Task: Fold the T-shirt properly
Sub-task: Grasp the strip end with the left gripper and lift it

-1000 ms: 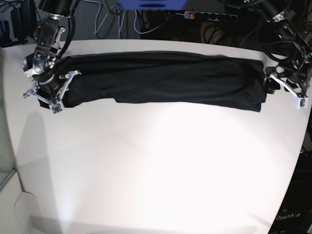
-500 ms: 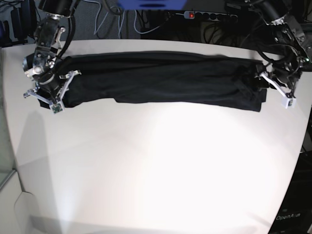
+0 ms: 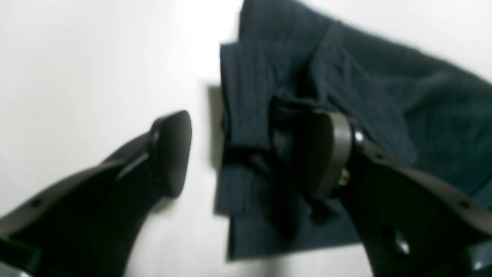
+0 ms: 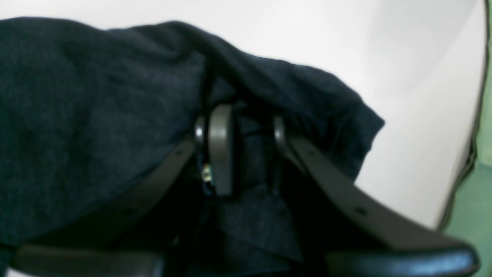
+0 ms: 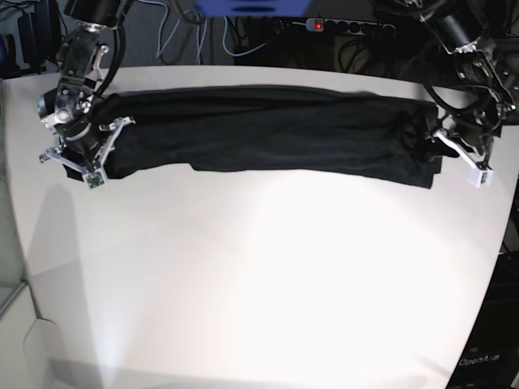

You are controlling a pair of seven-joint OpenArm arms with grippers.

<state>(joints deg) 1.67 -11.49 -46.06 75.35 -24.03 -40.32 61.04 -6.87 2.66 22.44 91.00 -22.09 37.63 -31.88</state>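
Observation:
The black T-shirt (image 5: 276,134) lies folded into a long band across the far part of the white table (image 5: 259,275). My right gripper (image 5: 104,139) is at the band's left end. In the right wrist view it (image 4: 248,154) is shut on a fold of the shirt (image 4: 96,115). My left gripper (image 5: 442,150) is at the band's right end. In the left wrist view it (image 3: 250,150) is open and straddles the shirt's edge (image 3: 384,96): one finger (image 3: 326,154) rests on the cloth, the other (image 3: 171,154) over bare table.
A power strip (image 5: 349,26) and cables lie behind the table's far edge. The table's curved right edge (image 5: 499,267) is close to my left arm. A green surface (image 4: 482,192) shows beyond the table edge in the right wrist view.
My left gripper has moved inward from beside the shirt's right end onto it, and the cloth there has bunched slightly. My right gripper has not moved.

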